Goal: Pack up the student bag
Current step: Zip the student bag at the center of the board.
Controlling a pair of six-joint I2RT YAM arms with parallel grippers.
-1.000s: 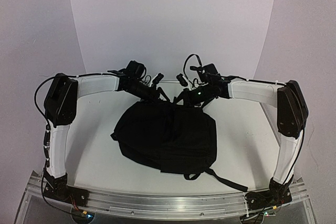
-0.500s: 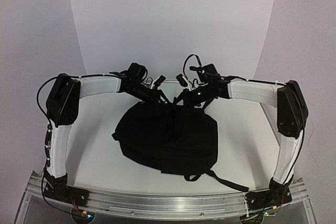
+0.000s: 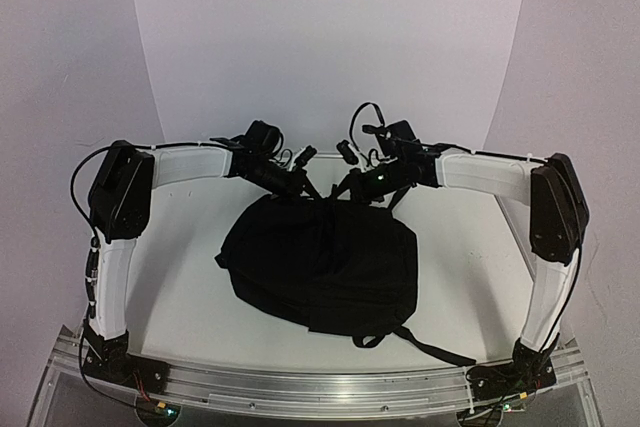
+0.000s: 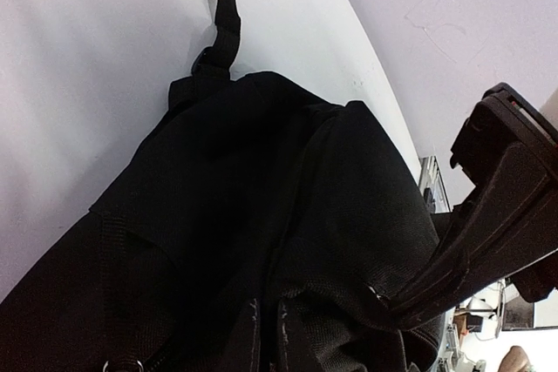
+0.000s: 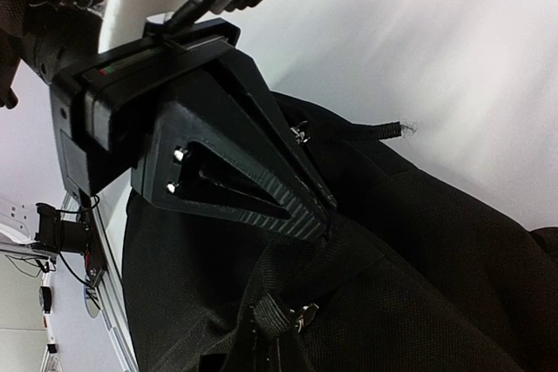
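Reaching in from the left, the one left arm (image 3: 190, 160) has its left jaws clenched on bunched black fabric at the far edge of the single student bag (image 3: 320, 262). The bag lies flat in the middle of the table (image 3: 180, 287), with one strap (image 3: 435, 350) trailing to the near right. The one right arm (image 3: 485, 172) meets the same edge, its right jaws pinched on a fold. Each wrist view shows both of its own fingertips, close together at the bottom edge.

A white counter (image 3: 185, 307) is sitting under soft, even light, its surface curving up into a pale backdrop (image 3: 330, 37). Lilac-tinted walls (image 3: 60, 57) are flanking it on both sides, and an aluminium rail (image 3: 320, 385) is running along the near edge.
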